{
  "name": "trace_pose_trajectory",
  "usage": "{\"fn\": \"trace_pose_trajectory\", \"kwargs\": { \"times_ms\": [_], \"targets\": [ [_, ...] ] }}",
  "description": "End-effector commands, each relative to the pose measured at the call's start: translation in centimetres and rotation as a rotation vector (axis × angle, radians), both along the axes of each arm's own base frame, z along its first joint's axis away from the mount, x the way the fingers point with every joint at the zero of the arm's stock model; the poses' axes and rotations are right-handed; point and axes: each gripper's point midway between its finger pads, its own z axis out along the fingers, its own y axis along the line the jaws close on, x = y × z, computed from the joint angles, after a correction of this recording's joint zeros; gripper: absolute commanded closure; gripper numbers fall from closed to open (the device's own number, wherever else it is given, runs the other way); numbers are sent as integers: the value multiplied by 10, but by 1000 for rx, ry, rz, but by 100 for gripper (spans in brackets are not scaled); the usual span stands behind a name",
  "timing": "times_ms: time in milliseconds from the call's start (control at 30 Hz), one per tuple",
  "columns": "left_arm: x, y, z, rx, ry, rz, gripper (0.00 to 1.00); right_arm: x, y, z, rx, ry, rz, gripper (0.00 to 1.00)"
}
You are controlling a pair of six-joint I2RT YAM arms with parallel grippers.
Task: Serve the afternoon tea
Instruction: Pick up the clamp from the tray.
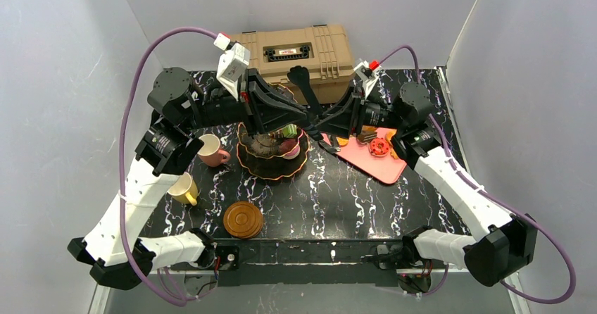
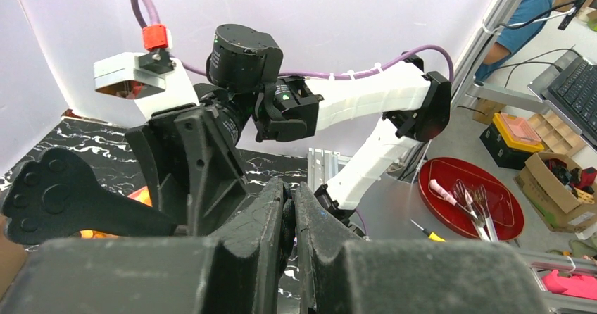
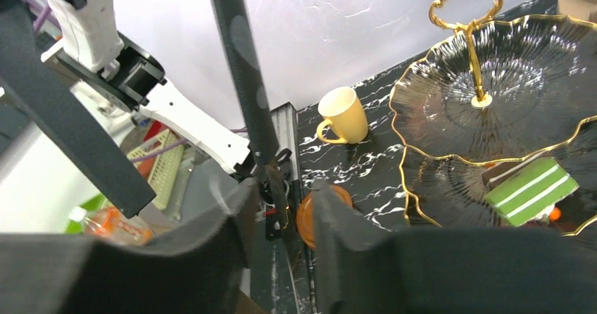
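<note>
The black scalloped stand with gold rims stands mid-table, a green cake and dark pastries on it. From the right wrist I see its top tier and the green striped cake lower down. Both grippers meet just right of the stand over black paw-tipped tongs. My left gripper is shut on a thin black part of them, the paw end sticking out leftward. My right gripper stands half open around one tong arm, gaps on both sides.
A pink cup, a yellow cup and a brown saucer sit left and front of the stand. A pink board holding a red pastry lies at right. The tan toolbox is behind.
</note>
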Motion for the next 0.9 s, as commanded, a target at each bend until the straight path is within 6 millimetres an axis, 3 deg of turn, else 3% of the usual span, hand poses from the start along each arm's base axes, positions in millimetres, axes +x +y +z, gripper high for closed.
{"fn": "trace_pose_trajectory", "kwargs": {
  "times_ms": [0,100,267,300,333,367,400,433,533,667,767,867],
  "targets": [
    [-9,10,23,-51,-53,4,100,5,0,6,-10,-30,-41,71],
    [-9,12,21,-48,-55,10,100,8,-5,7,-88,-11,-82,97],
    [-5,16,14,-31,-84,44,98,4,-17,1,-210,23,-128,99],
    [-2,18,12,-22,-125,64,78,4,-19,-3,-242,40,-136,99],
    [1,20,10,-8,-177,86,49,4,-21,-7,-276,60,-144,99],
    [3,23,7,13,-239,108,27,4,-23,-12,-308,80,-148,99],
    [7,25,4,39,-333,129,13,4,-25,-17,-342,100,-147,99],
    [9,29,1,64,-421,149,6,3,-26,-22,-372,113,-141,99],
    [15,38,-7,159,-744,178,2,5,-33,-37,-465,142,-146,99],
    [7,46,-30,274,-1258,104,2,7,-38,-52,-574,164,-161,99],
    [8,44,-61,370,-1644,42,2,14,-42,-46,-617,139,-213,98],
    [20,43,-82,466,-1803,-13,2,16,-37,-37,-607,133,-215,98]
  ]
}}
